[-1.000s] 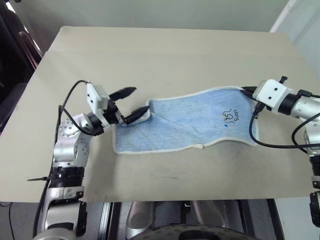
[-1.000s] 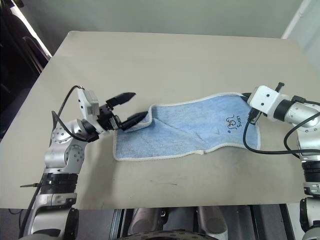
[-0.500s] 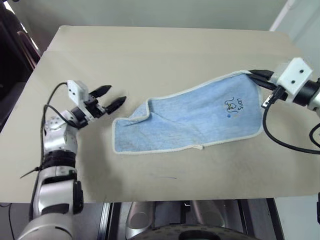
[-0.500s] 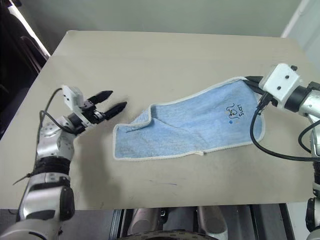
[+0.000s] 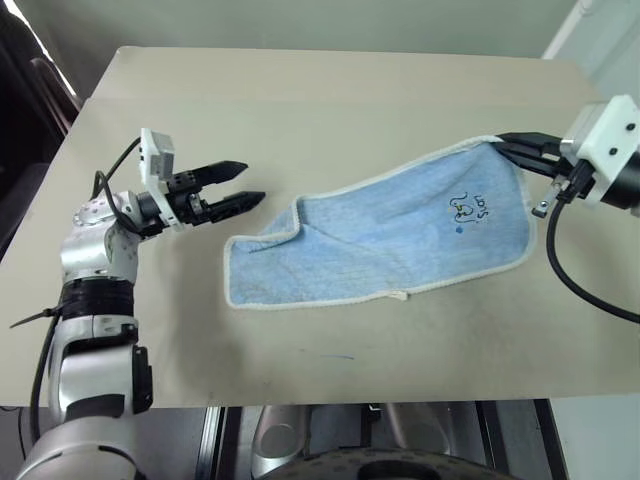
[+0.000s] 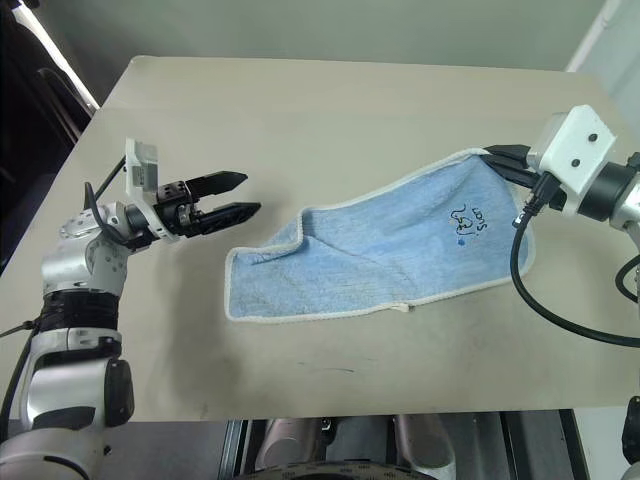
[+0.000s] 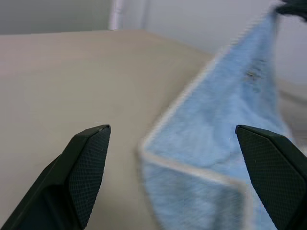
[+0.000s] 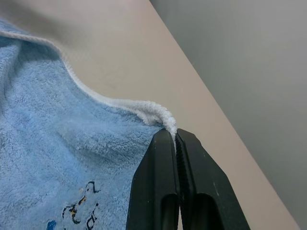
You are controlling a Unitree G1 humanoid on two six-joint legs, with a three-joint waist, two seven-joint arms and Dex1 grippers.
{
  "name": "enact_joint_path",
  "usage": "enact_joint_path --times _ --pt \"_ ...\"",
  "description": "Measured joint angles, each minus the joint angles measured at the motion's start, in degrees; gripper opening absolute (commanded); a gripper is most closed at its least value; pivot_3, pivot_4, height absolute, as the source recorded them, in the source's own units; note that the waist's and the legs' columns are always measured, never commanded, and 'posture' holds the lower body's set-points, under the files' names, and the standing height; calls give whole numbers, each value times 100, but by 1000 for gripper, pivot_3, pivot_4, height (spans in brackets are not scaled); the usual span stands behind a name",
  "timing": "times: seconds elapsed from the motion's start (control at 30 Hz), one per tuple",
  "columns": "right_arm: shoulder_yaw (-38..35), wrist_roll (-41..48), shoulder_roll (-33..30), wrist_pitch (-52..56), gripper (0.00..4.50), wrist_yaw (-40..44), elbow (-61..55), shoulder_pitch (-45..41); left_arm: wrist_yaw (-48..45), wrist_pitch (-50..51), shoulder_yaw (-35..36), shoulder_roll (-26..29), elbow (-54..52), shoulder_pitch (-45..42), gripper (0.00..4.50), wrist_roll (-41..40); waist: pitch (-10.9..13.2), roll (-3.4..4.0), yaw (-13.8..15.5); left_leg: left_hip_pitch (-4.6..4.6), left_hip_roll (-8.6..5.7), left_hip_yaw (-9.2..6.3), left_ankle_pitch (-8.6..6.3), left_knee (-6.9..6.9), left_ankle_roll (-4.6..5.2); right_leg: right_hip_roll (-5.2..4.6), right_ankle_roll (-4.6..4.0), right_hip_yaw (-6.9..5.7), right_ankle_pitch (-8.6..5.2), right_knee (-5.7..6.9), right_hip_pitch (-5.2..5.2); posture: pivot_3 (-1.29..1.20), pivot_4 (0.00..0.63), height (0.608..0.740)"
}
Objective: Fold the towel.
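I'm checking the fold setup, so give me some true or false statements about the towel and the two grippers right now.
1. The right gripper pinches a corner of the towel. True.
2. The left gripper grips the towel's other end. False: it is open, apart from the cloth.
3. The towel lies folded in half. False: it is spread out, one end lifted.
4. The embroidered mark sits near the right gripper. True.

Bare table (image 5: 330, 110) all around the towel (image 5: 380, 240).
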Motion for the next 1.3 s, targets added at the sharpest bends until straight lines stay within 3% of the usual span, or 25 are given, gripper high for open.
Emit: enact_joint_path --times 0.2,0.3,0.63,0.77,1.03,1.3 --pt "-26 -3 -33 24 71 13 -3 1 -278 71 -354 335 -1068 735 4500 147 0 0 -19 5 0 0 2 1 4 1 -5 3 6 5 1 0 150 697" --pt "-18 -12 -24 11 71 12 -2 1 -219 -147 -485 246 -1448 952 4500 267 0 0 3 1 0 -3 17 1 18 1 -4 0 15 7 2 0 150 697" --pt "1 -126 13 -101 71 -3 5 44 -67 -792 -688 89 -1731 1050 4500 582 0 0 5 2 0 -3 26 5 25 0 -9 1 38 8 3 0 150 697" --pt "1 -138 54 -114 0 -15 6 49 28 -1073 -744 25 -1620 1044 3608 738 0 0 5 1 0 -3 26 5 25 0 -8 1 37 7 2 0 150 697" --pt "2 -247 67 -150 0 -29 15 54 147 -1717 -916 -52 -685 883 758 1146 0 0 7 0 0 -3 26 7 25 0 -7 1 40 7 1 0 150 697" --pt "2 -355 71 -257 0 -106 21 224 162 -2277 -916 -227 -93 740 758 1253 0 0 8 -3 0 -3 26 10 25 0 -3 1 41 6 1 0 150 697"
